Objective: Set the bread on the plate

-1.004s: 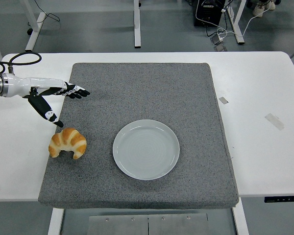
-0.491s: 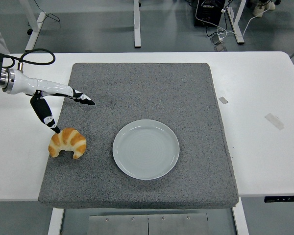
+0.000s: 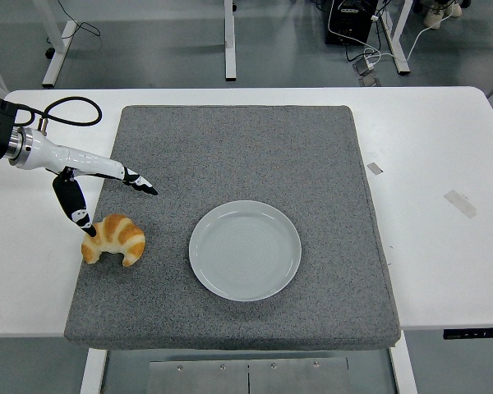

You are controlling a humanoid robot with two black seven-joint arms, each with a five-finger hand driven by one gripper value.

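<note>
Reaching in from nine o'clock, my left hand (image 3: 86, 193) hangs over the left side of the grey mat (image 3: 255, 148), and my right arm is nowhere in the picture. The bread (image 3: 113, 240) is a golden croissant lying on the mat near its left edge, at about nine o'clock from the plate (image 3: 245, 250) and well apart from it. The plate is white, bare, and sits near the middle of the mat on the white table (image 3: 444, 238).

I judge the croissant light and soft, with a flaky crust that will crush or shed if I squeeze hard. Its curved horns look thin and likely to snap, so I would take it across the thick middle hump, one pad on each flank, with only gentle pressure. It should not slip; the crust looks rough enough.

My fingers (image 3: 140, 182) are spread wide and hold nothing. The thumb points down toward six o'clock, its tip at the croissant's upper left shoulder, touching it or just short of it; I cannot tell which. The other fingers stretch out toward three o'clock, above the mat and clear of the bread. The gap between them looks wide enough to straddle the croissant's middle.
</note>
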